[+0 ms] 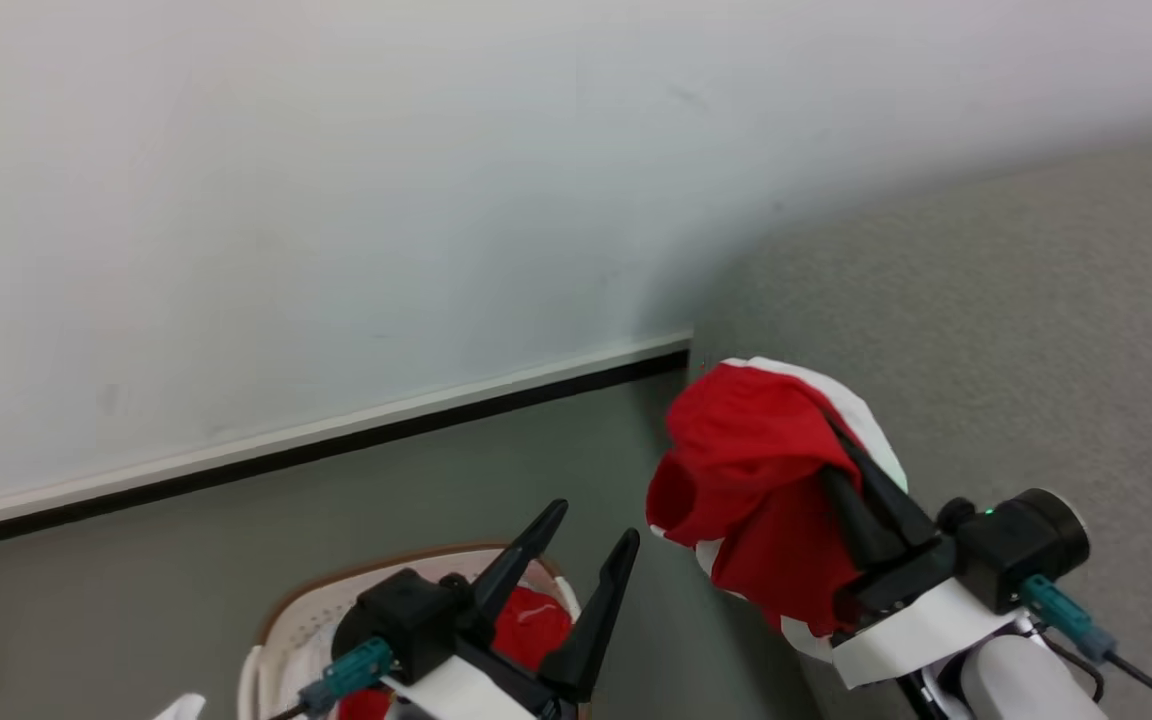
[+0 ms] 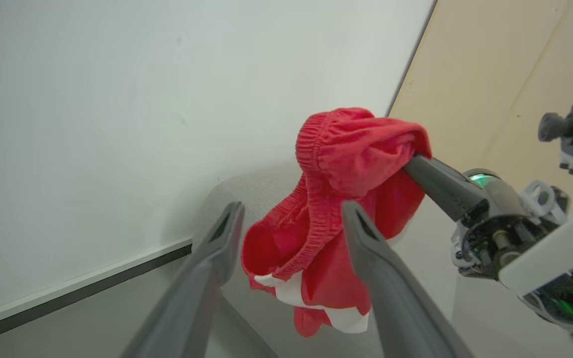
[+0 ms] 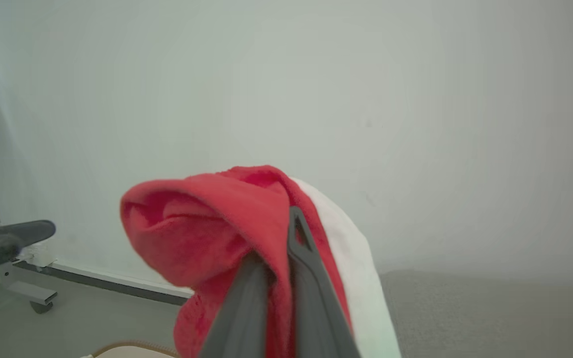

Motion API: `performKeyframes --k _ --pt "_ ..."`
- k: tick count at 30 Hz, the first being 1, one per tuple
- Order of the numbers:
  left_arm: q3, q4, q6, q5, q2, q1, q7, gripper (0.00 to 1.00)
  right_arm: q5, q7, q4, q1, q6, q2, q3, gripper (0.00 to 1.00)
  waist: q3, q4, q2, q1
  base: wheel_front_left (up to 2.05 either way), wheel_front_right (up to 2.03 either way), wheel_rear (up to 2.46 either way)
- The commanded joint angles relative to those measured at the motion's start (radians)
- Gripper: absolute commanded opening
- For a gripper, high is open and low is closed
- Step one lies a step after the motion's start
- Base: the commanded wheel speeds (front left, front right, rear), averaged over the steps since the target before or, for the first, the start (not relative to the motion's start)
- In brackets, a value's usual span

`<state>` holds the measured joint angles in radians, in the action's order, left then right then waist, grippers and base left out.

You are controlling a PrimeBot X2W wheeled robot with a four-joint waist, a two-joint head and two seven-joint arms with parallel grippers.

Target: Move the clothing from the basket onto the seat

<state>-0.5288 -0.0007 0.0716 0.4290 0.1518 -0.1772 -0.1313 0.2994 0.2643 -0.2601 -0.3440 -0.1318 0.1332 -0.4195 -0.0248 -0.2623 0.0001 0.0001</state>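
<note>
While clothing (image 1: 531, 625) lies in the basket (image 1: 298, 628), the right gripper (image 3: 289, 223) clamps a red garment (image 1: 746, 460), the left gripper (image 1: 596, 522) spread empty.

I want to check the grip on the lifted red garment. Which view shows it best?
The left wrist view: the red garment hangs whole from the right pincer, waistband and white trim clear. The head view shows it bunched; the right wrist view, blurred and cut off.

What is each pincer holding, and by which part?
Right pincer: shut on the red garment, pinching a bunched fold near its elastic waistband; the rest hangs. Left pincer: open, holding nothing.
</note>
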Motion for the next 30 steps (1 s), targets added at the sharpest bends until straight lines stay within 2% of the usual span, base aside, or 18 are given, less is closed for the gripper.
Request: performKeyframes --k 1,6,11,15,21,23,30 --pt "-0.001 0.009 0.005 -0.016 0.001 -0.012 -0.006 1.00 -0.004 0.000 0.007 0.010 0.002 0.008 0.010 0.00 -0.029 -0.053 -0.0001 -0.0001 0.00 0.00 0.00" --pt "-0.017 0.045 0.014 -0.016 -0.005 -0.034 -0.022 1.00 -0.011 0.000 0.026 0.021 0.002 0.014 0.048 0.00 -0.053 -0.116 -0.0001 -0.0001 0.00 0.00 0.00" --pt "-0.028 0.064 0.019 -0.017 -0.007 -0.053 -0.029 1.00 -0.013 0.000 0.041 0.019 0.002 0.012 0.076 0.00 -0.076 -0.143 -0.0001 -0.0001 0.00 0.00 0.00" --pt "-0.036 0.057 0.023 -0.024 -0.003 -0.087 -0.023 1.00 0.002 0.000 0.062 -0.008 0.002 0.012 0.103 0.00 -0.137 -0.132 -0.0001 -0.0001 0.00 0.00 0.00" --pt "-0.057 0.033 0.039 -0.049 0.010 -0.207 0.004 1.00 0.009 0.000 0.065 -0.151 0.002 0.056 0.247 0.00 -0.319 -0.070 -0.0001 -0.0001 0.00 0.00 0.00" --pt "-0.070 0.024 0.042 -0.059 0.010 -0.264 0.013 1.00 0.043 0.000 0.060 -0.221 0.002 0.083 0.304 0.00 -0.390 -0.042 -0.0001 -0.0001 0.00 0.00 0.00" --pt "-0.111 0.005 0.055 -0.065 0.001 -0.442 0.003 1.00 0.056 -0.024 -0.050 -0.516 0.002 0.267 0.517 0.00 -0.623 0.066 -0.0001 -0.0001 0.00 0.00 0.00"
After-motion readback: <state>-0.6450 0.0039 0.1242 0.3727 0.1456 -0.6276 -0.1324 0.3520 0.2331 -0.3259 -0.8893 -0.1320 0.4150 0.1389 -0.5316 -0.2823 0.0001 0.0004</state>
